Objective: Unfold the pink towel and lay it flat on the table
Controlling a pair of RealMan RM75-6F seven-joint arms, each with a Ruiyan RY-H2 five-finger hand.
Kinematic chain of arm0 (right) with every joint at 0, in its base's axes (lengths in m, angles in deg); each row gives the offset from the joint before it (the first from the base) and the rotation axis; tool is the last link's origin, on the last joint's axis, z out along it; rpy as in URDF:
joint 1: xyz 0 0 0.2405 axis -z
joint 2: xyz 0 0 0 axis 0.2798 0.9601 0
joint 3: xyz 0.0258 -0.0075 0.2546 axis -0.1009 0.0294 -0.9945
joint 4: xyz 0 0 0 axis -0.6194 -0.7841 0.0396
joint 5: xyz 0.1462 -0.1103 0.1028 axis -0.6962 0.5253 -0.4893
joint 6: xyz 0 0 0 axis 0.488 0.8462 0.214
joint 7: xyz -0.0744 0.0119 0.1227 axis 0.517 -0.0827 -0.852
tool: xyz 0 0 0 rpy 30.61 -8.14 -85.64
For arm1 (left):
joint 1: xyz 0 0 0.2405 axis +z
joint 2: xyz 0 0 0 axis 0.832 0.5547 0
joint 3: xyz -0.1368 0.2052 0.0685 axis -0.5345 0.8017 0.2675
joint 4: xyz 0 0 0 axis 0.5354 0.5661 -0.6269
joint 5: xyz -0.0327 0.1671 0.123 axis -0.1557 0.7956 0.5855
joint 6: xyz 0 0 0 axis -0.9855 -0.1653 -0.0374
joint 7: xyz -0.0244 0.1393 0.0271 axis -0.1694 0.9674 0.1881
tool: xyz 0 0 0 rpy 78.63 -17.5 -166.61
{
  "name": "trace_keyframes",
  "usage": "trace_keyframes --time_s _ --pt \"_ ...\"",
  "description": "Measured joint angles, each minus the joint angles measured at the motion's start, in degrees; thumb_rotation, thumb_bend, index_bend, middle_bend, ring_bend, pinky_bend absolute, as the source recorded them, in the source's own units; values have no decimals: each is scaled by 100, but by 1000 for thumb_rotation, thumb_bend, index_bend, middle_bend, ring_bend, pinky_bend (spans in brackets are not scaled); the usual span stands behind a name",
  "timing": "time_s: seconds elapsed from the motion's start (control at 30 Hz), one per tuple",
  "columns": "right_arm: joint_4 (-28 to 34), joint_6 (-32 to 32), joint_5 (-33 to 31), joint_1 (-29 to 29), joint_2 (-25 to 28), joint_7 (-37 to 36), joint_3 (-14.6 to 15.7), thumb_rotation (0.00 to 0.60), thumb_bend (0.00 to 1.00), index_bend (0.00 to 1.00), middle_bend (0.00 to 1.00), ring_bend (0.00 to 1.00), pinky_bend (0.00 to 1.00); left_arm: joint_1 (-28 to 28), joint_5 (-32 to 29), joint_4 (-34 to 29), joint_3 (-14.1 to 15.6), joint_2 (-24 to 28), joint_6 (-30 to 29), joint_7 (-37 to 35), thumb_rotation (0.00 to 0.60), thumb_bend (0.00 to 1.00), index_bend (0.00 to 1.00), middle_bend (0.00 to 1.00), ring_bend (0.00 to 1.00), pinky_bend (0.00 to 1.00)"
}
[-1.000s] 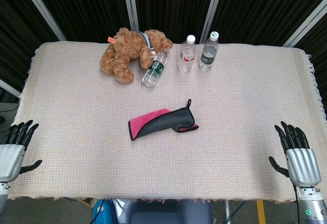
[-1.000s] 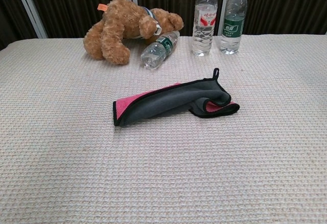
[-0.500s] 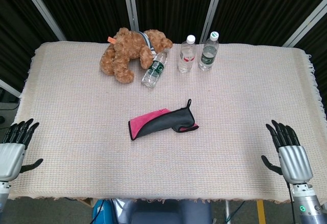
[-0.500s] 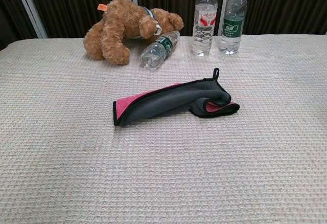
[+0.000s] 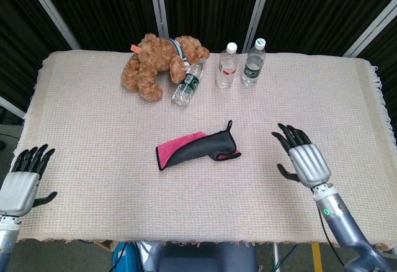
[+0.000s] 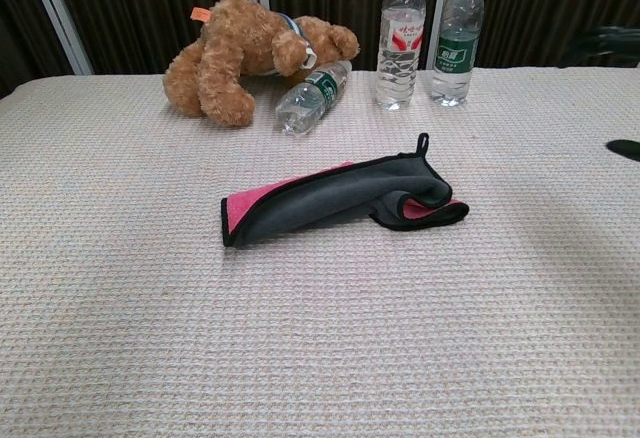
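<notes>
Right robot hand [image 5: 300, 154] has moved in over the tabletop [image 5: 93, 123] toward the pink towel [image 5: 197, 148], fingers spread, holding nothing; towel unmoved, still folded mid-table; left robot hand [image 5: 23, 179] spread at the near-left edge, barely shifted.

We read this as lab or robot test cell, not home. Table [image 5: 74, 98] draped in woven cream cloth, staged props at 12 o'clock: teddy bear [image 5: 158, 64], water bottles [image 5: 227, 66]. Black pleated curtain [image 5: 205, 5] with metal frame bars [image 5: 159, 5] closes off backdrop.
</notes>
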Motion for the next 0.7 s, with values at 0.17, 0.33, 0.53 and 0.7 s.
trace_keyframes --time_s 0.17,0.33,0.53,0.7 --pt "-172 -759 -1110 -854 -518 782 -402 600 486 185 52 8 125 -36 -24 37 -39 -66 7 70 600 25 46 0 0 0" --pt "-759 -1292 -2200 -1670 -1176 1405 -691 600 640 197 52 8 125 -63 -53 108 -55 -127 32 127 600 25 47 0 0 0" --pt "-1526 -1670 -3224 -2475 -1794 2072 -781 600 738 211 52 8 125 -80 -86 180 -66 -167 56 93 600 25 50 0 0 0" --pt "-1831 -1793 -3735 -2867 -2121 2521 -643 600 843 211 52 0 125 -98 -106 232 -57 -202 102 81 600 25 52 0 0 0"
